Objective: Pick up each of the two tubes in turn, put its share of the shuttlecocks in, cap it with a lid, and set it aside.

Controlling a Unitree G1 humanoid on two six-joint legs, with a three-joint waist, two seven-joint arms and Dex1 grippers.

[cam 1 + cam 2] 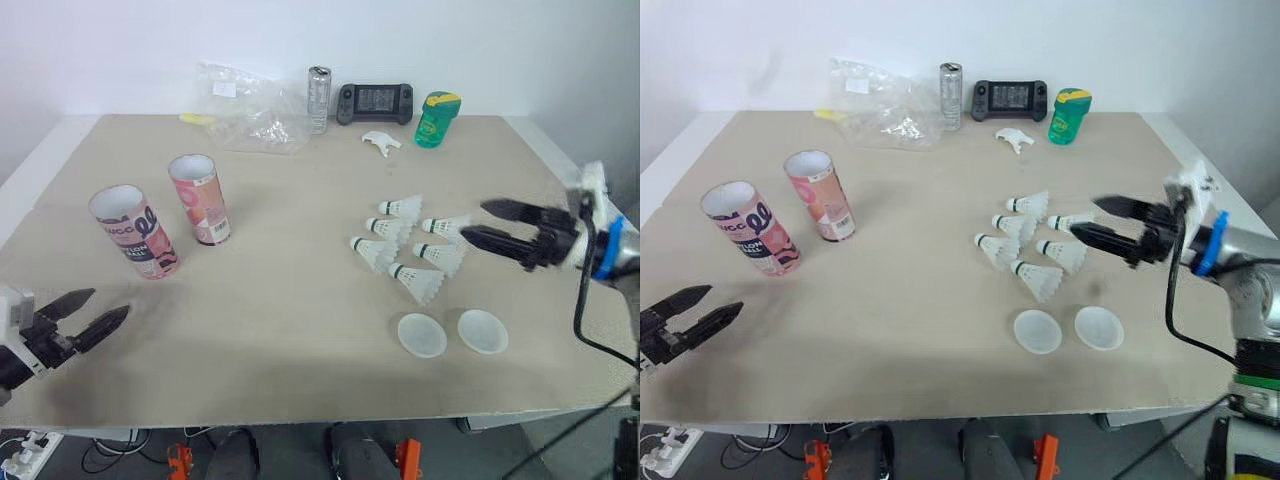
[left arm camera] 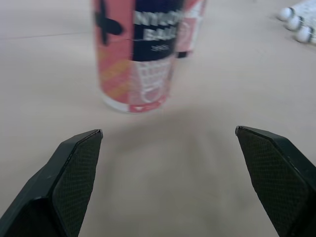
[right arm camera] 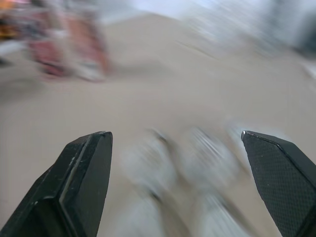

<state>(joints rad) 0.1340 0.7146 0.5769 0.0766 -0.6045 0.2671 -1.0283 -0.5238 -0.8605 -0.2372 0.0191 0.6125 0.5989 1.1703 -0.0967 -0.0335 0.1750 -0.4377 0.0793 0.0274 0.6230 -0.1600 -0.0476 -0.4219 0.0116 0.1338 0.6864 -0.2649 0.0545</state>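
The right end effector hangs wide open and empty just beside the six shuttlecocks on their right, its fingertips clear of the feathers. Two round lids lie on the desk near the shuttlecocks, on the robot's side. Two open-topped tubes stand well to the shuttlecocks' left. Farther left still, the left end effector is spread open, holding nothing.

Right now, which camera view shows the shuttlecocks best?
The left eye view: all six shuttlecocks lie in full sight on the table. The right eye view shows the same six. The left wrist view catches a few cork tips; the right wrist view gives pale shapes, hard to tell apart.
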